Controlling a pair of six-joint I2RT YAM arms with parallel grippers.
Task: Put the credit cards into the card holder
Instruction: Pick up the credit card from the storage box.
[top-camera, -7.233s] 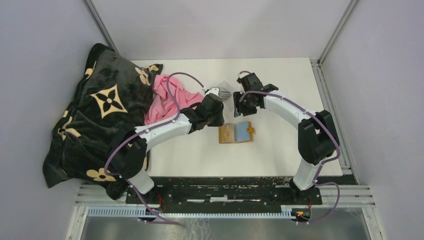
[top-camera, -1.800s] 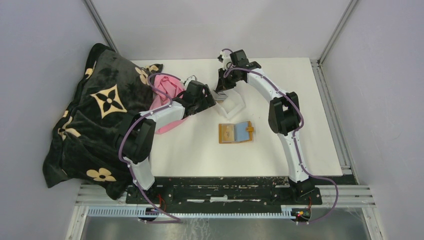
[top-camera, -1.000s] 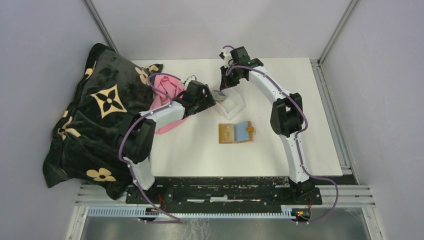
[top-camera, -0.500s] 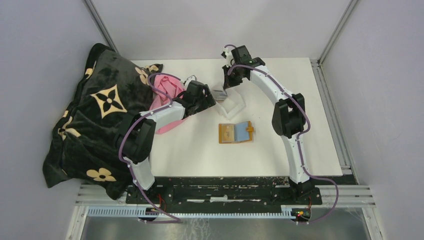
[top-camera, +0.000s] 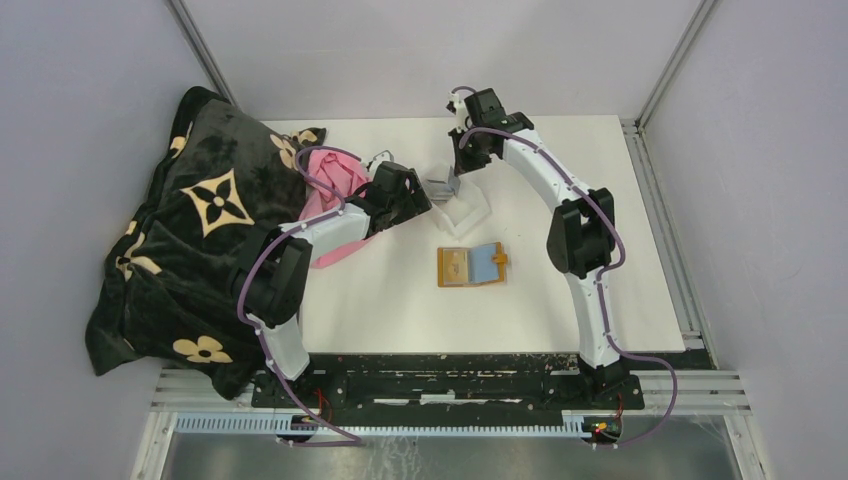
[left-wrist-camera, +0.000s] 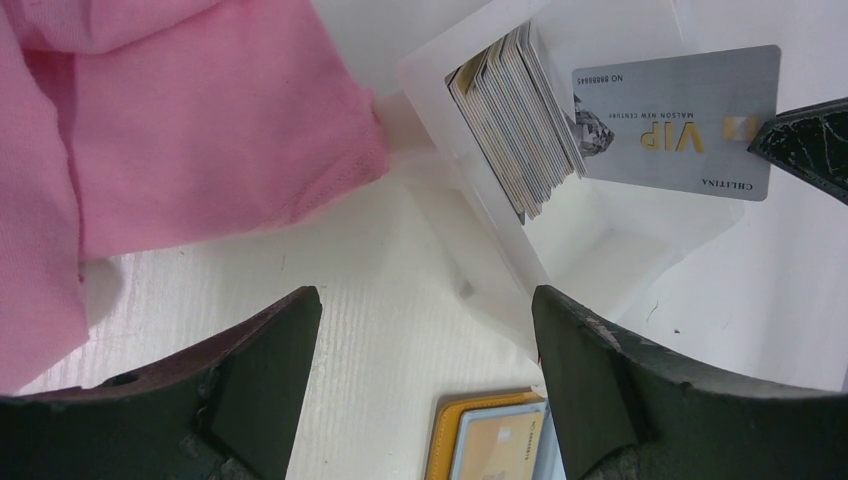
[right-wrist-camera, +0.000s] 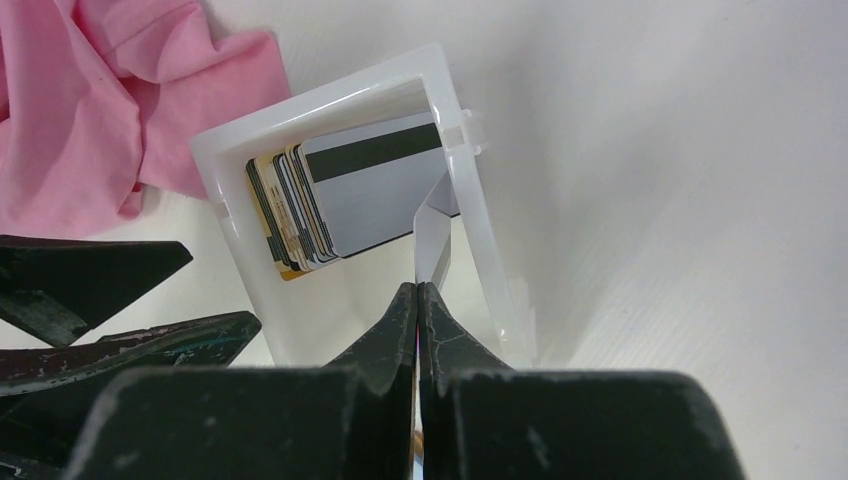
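- Here, the right jaws are clenched on a silver VIP card (left-wrist-camera: 680, 120) of thin plastic. A black fingertip (left-wrist-camera: 805, 150) pinches one short edge, and the other end meets the stack of thin plastic credit cards (left-wrist-camera: 515, 120) standing on edge in a clear plastic tray (left-wrist-camera: 600, 260).
- The left jaws are released wide with nothing between them, over the white tabletop (top-camera: 400, 300) just beside the tray.
- The flat orange-tan leather-like card holder (top-camera: 470, 266) lies open nearer the arm bases, apart from both jaws.
- A crumpled pink cloth (left-wrist-camera: 180, 120) touches the tray's corner, and a black flower-patterned blanket (top-camera: 190, 230) covers the tabletop's left edge. Bare tabletop lies right of the card holder.
- The left wrist view shows the card's printed face. The right wrist view shows a black-striped grey back fronting the stack.
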